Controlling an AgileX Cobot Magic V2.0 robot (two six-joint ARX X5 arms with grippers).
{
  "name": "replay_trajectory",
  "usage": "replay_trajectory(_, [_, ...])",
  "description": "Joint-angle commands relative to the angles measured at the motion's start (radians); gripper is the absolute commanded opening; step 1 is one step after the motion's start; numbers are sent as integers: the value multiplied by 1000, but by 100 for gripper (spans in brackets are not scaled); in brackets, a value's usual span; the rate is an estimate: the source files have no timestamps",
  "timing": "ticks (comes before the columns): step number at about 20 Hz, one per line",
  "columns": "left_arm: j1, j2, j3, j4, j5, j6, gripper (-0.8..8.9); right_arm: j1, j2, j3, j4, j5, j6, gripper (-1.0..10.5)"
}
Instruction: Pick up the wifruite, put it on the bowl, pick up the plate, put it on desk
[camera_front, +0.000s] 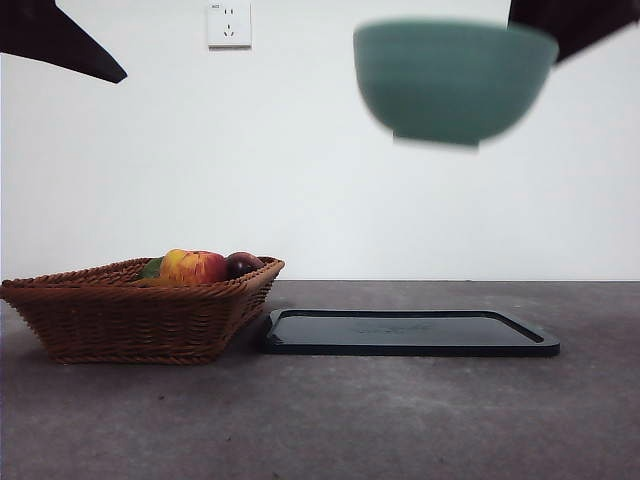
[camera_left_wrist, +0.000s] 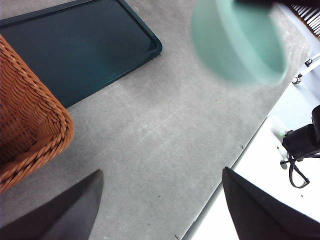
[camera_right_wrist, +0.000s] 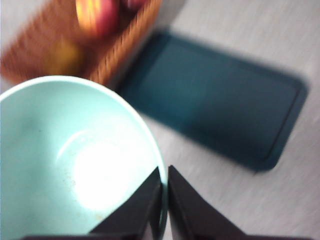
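My right end effector (camera_right_wrist: 164, 200) clamped the smooth rim of the ribbed teal bowl (camera_front: 452, 82), held high above the mottled desk (camera_front: 400, 420); my left end effector (camera_left_wrist: 160, 205) gaped apart.

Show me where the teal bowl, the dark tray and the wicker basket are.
bowl (camera_front: 452, 80): front view, middle of its ribbed outside wall.
tray (camera_front: 410, 346): front view, its near rim.
basket (camera_front: 130, 320): front view, its woven front wall.

The basket (camera_front: 140, 310) sits left of the tray (camera_front: 410, 333) on the worktop (camera_front: 400, 420); the bowl (camera_front: 452, 80) hangs above the tray.
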Motion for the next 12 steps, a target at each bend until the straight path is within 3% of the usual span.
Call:
replay_trajectory(1, [-5,6,21,4,5,9,375,40,5,-81,69,1,37,6])
replay_trajectory(7, [-5,6,21,2,5,9,375,117,36,-312,319,12,119,5])
replay_trajectory(12, [-5,6,21,2,5,9,375,148,158,-351,386,35,127,5])
